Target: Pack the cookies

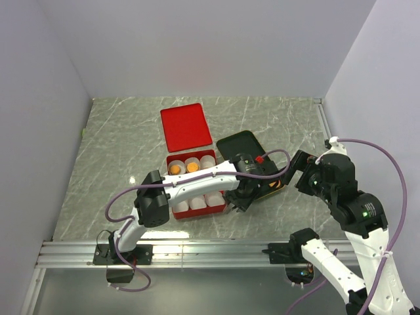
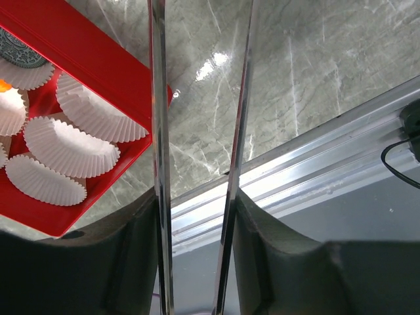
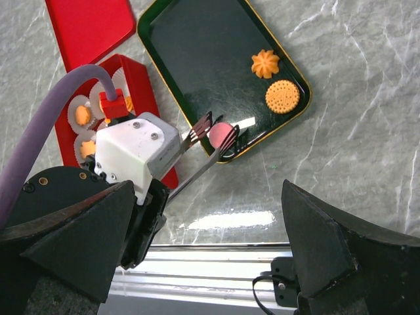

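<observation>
Looking through the right wrist camera, you see your left pincer (image 3: 220, 135) clamped on a round pink cookie (image 3: 222, 136) at the near edge of a dark oblong tray with a yellow rim (image 3: 197, 46). You cannot tell whether the cookie touches the tray. Two more lie on the tray, well apart from the pink one: a flower-shaped orange cookie (image 3: 265, 63) and, just beside it, a round orange cookie (image 3: 282, 96). A red rectangular box (image 2: 98, 59) stands beside the tray on the grey marble worktop (image 1: 118, 151). It is full of white pleated paper cups (image 2: 69, 147), and some of them hold orange cookies (image 3: 82, 115). A flat red lid (image 1: 186, 126) lies behind the box. Your right pincer (image 3: 209, 190) hangs over the worktop near the tray, its fingers wide apart and holding nothing.
</observation>
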